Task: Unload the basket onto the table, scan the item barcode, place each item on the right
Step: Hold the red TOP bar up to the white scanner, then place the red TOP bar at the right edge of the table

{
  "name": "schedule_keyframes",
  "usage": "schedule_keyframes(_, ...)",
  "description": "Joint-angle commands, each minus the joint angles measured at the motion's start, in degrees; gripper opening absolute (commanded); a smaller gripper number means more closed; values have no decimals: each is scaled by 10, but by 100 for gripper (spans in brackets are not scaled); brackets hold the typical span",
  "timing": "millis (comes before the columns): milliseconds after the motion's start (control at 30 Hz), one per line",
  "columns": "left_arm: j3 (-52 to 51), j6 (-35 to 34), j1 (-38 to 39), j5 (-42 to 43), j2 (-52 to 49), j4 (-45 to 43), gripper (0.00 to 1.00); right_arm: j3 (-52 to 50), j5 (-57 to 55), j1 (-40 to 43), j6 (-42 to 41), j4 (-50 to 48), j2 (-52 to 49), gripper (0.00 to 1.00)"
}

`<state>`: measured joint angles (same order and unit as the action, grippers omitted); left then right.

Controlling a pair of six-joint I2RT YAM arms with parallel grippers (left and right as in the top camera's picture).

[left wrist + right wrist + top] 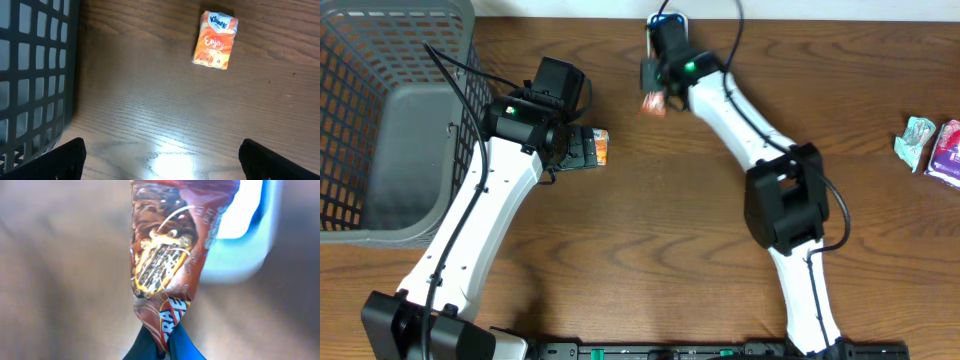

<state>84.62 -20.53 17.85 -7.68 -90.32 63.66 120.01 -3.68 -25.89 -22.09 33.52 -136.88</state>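
Your left gripper point(165, 160) hangs over the table with its fingers spread wide, and the Kleenex tissue pack point(215, 40) lies free ahead of it. Your right gripper point(161, 347) pinches the snack packet point(165, 255) by its crimped end, near the scanner point(240, 230). Expect the packet to be light, crinkly and slippery. Hold it by the seam, not the belly.

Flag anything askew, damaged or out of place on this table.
Nothing spilled or broken. The snack packet is twisted where the right jaws pinch its end, near the white-and-blue device. The tissue pack lies askew on the table.
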Motion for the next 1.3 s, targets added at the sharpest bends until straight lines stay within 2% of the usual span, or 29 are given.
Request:
schedule_keyframes(0,0,4,-2,-5,-3,2,98,15,-8,7,101,-57,7,1)
schedule_keyframes(267,0,4,-2,-5,-3,2,98,10,-139,19,119,-186,6,1)
schedule_keyframes(400,0,4,-2,-5,-3,2,98,10,-142,34,119,-222,-12,1)
schedule_keyframes(700,0,4,-2,-5,-3,2,98,11,-124,60,118,-216,-19,1)
schedule_keyframes(833,0,4,-2,-5,-3,2,98,11,-159,84,107,-173,7,1)
schedule_keyframes(1033,0,4,-2,-5,-3,2,98,11,-293,167,99,-45,64,1)
schedule_keyframes(1200,0,4,-2,-5,-3,2,98,10,-308,264,225,71,66,2)
schedule_keyframes(1267,0,4,-2,-5,-3,2,98,9,-307,302,265,107,64,17)
